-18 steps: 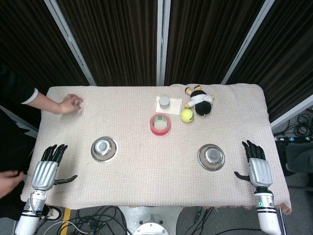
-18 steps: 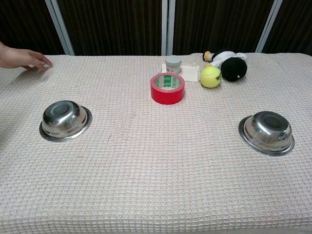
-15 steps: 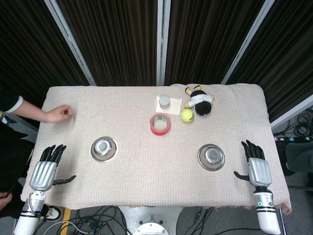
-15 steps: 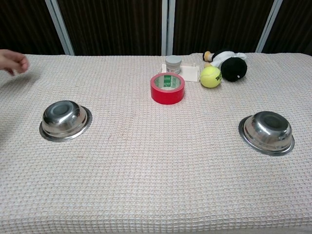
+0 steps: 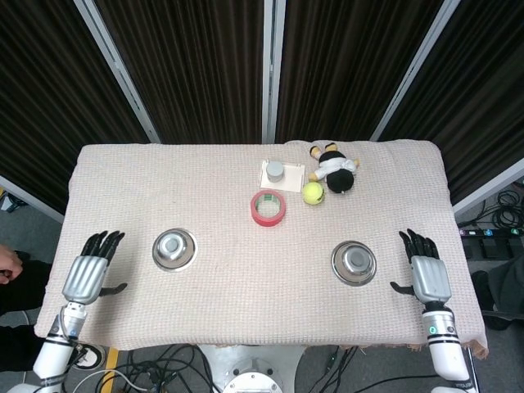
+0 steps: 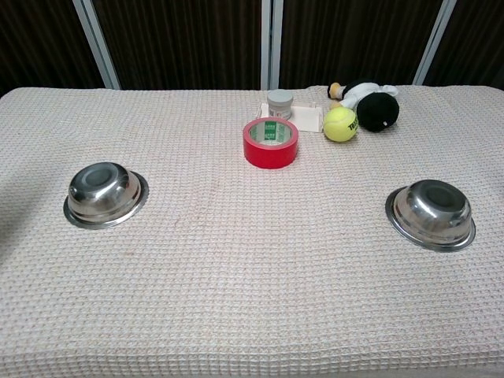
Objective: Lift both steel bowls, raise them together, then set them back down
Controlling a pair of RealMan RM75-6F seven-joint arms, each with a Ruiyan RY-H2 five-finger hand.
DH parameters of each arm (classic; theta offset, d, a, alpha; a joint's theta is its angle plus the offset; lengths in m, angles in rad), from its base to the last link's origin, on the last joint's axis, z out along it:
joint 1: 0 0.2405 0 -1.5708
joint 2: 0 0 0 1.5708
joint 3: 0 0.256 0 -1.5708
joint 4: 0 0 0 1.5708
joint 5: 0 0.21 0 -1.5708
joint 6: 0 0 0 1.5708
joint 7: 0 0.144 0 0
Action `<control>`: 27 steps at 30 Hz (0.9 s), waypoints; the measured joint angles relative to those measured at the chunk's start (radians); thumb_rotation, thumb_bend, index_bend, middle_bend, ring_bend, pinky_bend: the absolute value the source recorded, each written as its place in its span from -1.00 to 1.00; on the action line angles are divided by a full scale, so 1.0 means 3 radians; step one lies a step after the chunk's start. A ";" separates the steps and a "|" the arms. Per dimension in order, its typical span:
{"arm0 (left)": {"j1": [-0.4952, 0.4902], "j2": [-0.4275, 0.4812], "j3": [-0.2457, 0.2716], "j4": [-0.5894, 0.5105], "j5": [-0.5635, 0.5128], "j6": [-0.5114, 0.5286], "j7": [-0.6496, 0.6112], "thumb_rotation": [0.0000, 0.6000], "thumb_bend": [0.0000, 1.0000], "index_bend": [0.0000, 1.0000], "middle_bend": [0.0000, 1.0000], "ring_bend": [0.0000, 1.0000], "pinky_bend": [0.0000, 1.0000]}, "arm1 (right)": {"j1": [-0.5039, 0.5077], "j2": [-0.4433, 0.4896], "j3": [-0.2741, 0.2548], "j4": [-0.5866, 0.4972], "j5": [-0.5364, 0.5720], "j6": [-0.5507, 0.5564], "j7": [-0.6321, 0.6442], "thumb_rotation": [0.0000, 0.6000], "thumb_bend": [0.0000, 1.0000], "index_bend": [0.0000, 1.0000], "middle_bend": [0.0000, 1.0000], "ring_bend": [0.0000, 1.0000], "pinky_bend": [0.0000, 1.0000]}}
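Observation:
Two steel bowls lie upside down on the cloth-covered table. The left bowl (image 5: 174, 249) (image 6: 105, 194) sits at the near left, the right bowl (image 5: 354, 263) (image 6: 431, 213) at the near right. My left hand (image 5: 88, 273) hovers over the table's left edge, well left of the left bowl, fingers spread and empty. Beside the right bowl, a short way to its right, my right hand (image 5: 426, 272) is open and holds nothing. Neither hand shows in the chest view.
A red tape roll (image 5: 268, 207) (image 6: 270, 143) lies mid-table. Behind it are a small grey jar on a white tray (image 5: 276, 172), a yellow tennis ball (image 5: 312, 193) (image 6: 340, 124) and a black-and-white plush toy (image 5: 335, 170). A person's hand (image 5: 8, 264) shows off the table at far left.
The person's hand has left the far-left table corner. Both my hands have moved slightly forward and inward toward the bowls. The bowls have not moved.

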 measured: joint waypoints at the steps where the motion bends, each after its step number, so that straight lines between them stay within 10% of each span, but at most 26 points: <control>1: -0.0038 0.0007 -0.0012 -0.0014 -0.0015 -0.0064 0.0016 1.00 -0.98 -0.93 -0.90 -1.00 -0.86 | 0.0031 0.0017 0.0013 -0.0019 0.0041 -0.0054 -0.0049 1.00 -1.00 -1.00 -1.00 -1.00 -1.00; 14: -0.0764 0.0346 -0.0245 -0.0528 -0.0861 -0.1432 0.0704 1.00 -0.94 -0.93 -0.91 -1.00 -0.86 | 0.0612 0.0248 0.0103 -0.0416 0.0843 -0.0981 -0.0647 1.00 -1.00 -1.00 -1.00 -1.00 -1.00; 27: -0.1078 0.0342 -0.0266 -0.0423 -0.1029 -0.1748 0.0705 1.00 -0.94 -0.93 -0.92 -1.00 -0.86 | 0.1016 0.0162 0.0010 -0.0331 0.1345 -0.1219 -0.0938 1.00 -1.00 -1.00 -1.00 -1.00 -1.00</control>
